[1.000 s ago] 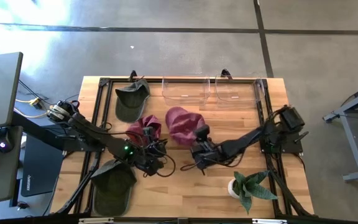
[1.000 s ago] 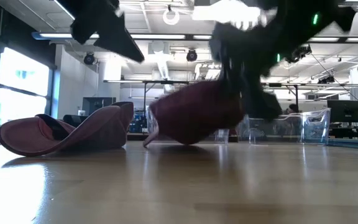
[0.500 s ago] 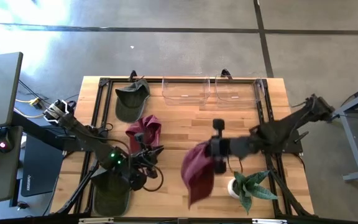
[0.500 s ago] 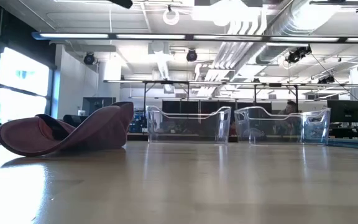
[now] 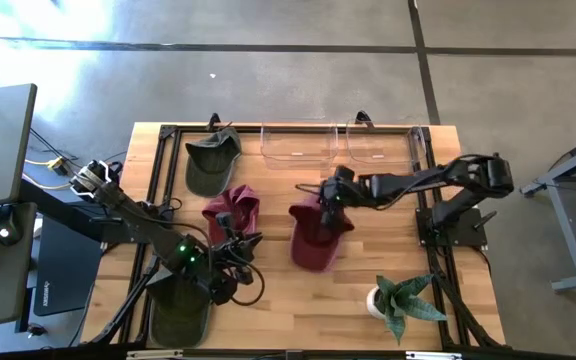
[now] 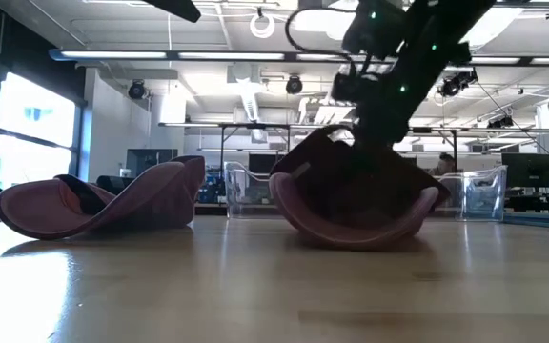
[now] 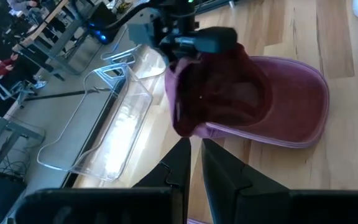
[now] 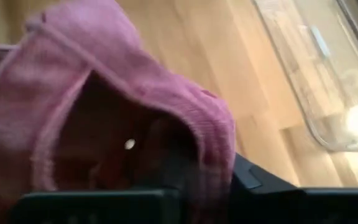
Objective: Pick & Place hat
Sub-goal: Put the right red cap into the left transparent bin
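Note:
A maroon hat (image 5: 316,238) lies opening-up in the table's middle, its crown on the wood (image 6: 351,224). My right gripper (image 5: 330,203) stands over its far end, shut on the rim. A second maroon hat (image 5: 231,208) rests by its brim and crown on the table to the left. One green hat (image 5: 211,160) lies at the far left and another (image 5: 181,305) at the near left. My left gripper (image 5: 246,243) hovers shut and empty beside the second maroon hat, pointing at the held one (image 7: 253,99). My right gripper holds the maroon hat by the crown's back rim (image 8: 221,134), at the hat's far end. One finger (image 8: 169,169) is inside the crown and the other (image 8: 253,182) outside. The fingers slant down from the table's right. The hat's underside rests on the table and the held rim is raised.
Two clear plastic bins (image 5: 295,145) (image 5: 378,143) stand along the far edge. A potted plant (image 5: 398,300) sits at the near right. Bare wood lies between the held hat and the plant.
My right gripper has lifted the maroon hat clear, swung it toward the near edge, then carried it back toward the far edge and turned about its wrist. The hat now rests on the table, opening up. My left gripper has drawn back a little toward the left.

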`<control>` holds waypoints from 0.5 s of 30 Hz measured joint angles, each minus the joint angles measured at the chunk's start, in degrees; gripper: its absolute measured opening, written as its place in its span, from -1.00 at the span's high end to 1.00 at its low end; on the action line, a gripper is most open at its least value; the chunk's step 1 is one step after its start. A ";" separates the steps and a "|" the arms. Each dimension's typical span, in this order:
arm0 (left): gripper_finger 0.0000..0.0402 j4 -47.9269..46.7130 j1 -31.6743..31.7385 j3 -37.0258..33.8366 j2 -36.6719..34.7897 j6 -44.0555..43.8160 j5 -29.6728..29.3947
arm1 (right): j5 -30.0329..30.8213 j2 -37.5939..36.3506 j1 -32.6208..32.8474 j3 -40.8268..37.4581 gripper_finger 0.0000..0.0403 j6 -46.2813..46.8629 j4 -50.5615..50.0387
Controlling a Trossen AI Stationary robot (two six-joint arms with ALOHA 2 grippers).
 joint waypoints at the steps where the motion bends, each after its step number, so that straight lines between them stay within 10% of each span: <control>1: 0.83 0.02 0.00 0.00 0.00 0.00 -0.04 | 0.48 0.03 -0.73 0.00 0.56 0.11 -0.90; 10: 0.83 -0.01 0.78 -0.02 0.03 -1.31 1.28 | 17.84 -3.21 1.01 11.37 0.00 5.71 -22.03; 15: 0.83 0.49 3.00 -1.01 0.28 -2.81 5.12 | 13.01 -4.43 6.62 14.51 0.00 6.98 -24.44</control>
